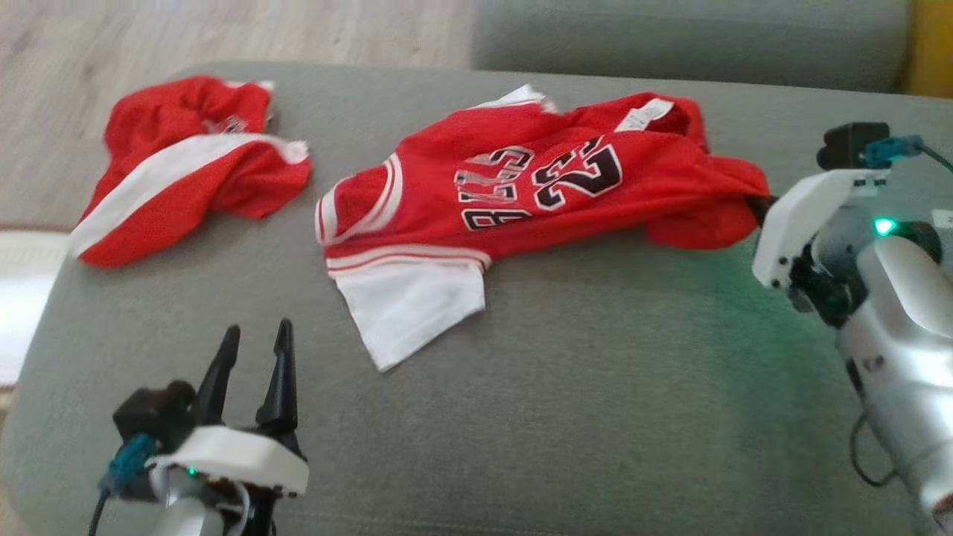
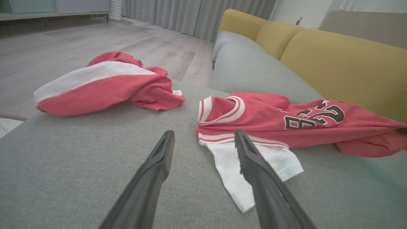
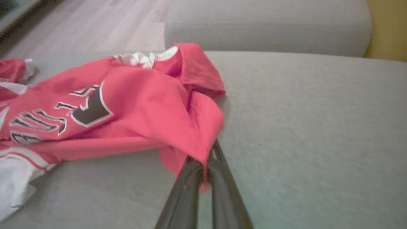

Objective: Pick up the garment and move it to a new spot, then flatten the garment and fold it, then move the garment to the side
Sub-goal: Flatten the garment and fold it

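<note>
The garment [image 1: 521, 201] is a red basketball jersey with black lettering and a white sleeve, lying rumpled across the grey sofa seat [image 1: 595, 417]. At the jersey's right end, my right gripper [image 1: 761, 210] is shut on a fold of the red cloth, which drapes over the finger ends. In the right wrist view the two dark fingers [image 3: 190, 178] pinch the garment [image 3: 127, 105] at its near corner, and the right gripper [image 3: 206, 156] sits low over the cushion. My left gripper [image 1: 257, 335] stands open at the lower left, short of the white sleeve [image 2: 254, 168] and touching nothing.
A second red and white piece of clothing [image 1: 186, 164] lies bunched at the seat's far left, apart from the jersey. Another grey cushion [image 1: 670, 37] and yellow backrests [image 2: 334, 57] bound the far side. Wooden floor [image 1: 223, 30] lies beyond the left edge.
</note>
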Controlling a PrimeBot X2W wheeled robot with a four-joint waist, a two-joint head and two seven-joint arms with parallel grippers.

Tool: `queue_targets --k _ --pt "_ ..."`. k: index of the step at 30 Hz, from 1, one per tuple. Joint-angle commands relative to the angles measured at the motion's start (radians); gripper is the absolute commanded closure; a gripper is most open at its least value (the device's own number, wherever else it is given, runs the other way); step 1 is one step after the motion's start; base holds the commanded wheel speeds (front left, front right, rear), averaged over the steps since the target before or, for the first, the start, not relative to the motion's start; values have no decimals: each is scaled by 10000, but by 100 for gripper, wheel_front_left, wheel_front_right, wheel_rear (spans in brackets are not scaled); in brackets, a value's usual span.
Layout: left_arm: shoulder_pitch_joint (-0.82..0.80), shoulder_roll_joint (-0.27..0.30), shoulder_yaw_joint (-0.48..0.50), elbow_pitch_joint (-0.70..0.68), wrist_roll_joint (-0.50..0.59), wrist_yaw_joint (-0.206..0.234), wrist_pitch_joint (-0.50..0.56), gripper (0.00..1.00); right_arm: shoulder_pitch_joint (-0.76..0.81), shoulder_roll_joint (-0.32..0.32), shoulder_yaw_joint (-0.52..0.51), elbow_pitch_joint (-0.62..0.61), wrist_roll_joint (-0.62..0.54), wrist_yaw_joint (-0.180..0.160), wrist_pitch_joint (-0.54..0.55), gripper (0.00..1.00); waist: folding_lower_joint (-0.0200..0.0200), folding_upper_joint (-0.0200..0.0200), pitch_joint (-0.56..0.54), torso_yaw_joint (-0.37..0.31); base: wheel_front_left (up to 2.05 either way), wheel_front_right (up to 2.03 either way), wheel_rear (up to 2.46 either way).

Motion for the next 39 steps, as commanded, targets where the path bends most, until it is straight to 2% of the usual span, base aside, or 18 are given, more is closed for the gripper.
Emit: queue_targets --k 1,6,11,12,13,14,17,22,25,31,34,39 --pt "-242 122 431 -284 84 -14 -122 0 16 -118 166 -372 -10 -7 55 100 0 0 -286 -380 0 0 0" --pt "-66 140 408 -337 121 16 -122 0 518 -1357 1345 -1904 -193 -7 1279 100 0 0 -459 -909 0 0 0" --pt "-107 191 356 -371 103 14 -55 0 1086 -2658 2590 -3634 -373 -7 2646 100 0 0 -432 -1081 0 0 0" --pt "-132 191 333 -372 101 8 -39 0 1215 -2816 2753 -3884 -380 -7 2839 80 0 0 -394 -1073 0 0 0" --pt "-147 171 294 -384 114 12 -39 0 1359 -2909 2864 -4033 -299 -7 3042 53 0 0 -350 -1050 0 0 0" --pt "-163 152 263 -397 119 12 -40 0 1497 -2956 2946 -4119 -218 -7 3247 0 0 0 -300 -1022 0 0 0" --pt "-223 136 235 -370 94 13 -37 0 1782 -2890 3167 -4270 -149 -7 3493 0 0 0 -171 -940 0 0 0" --pt "-303 230 269 -292 63 25 -30 0 2016 -2599 2966 -4581 180 -7 3086 0 0 0 -100 -952 0 0 0" --pt "-302 283 318 -313 51 71 -35 0 2124 -2522 2143 -4962 383 -7 2398 0 0 0 -155 -1058 0 0 0" --pt "-200 345 414 -456 15 171 -50 0 3097 -1990 -215 -6134 644 -7 944 0 0 0 -263 -1333 0 0 0" --pt "-173 381 453 -554 4 208 -56 0 3889 -1229 -1725 -6733 349 -7 -145 0 0 0 -215 -1438 0 0 0" --pt "-191 402 470 -657 -4 249 -65 0 5506 802 -3617 -7466 -43 -7 -1411 0 0 0 -108 -1534 0 0 0"
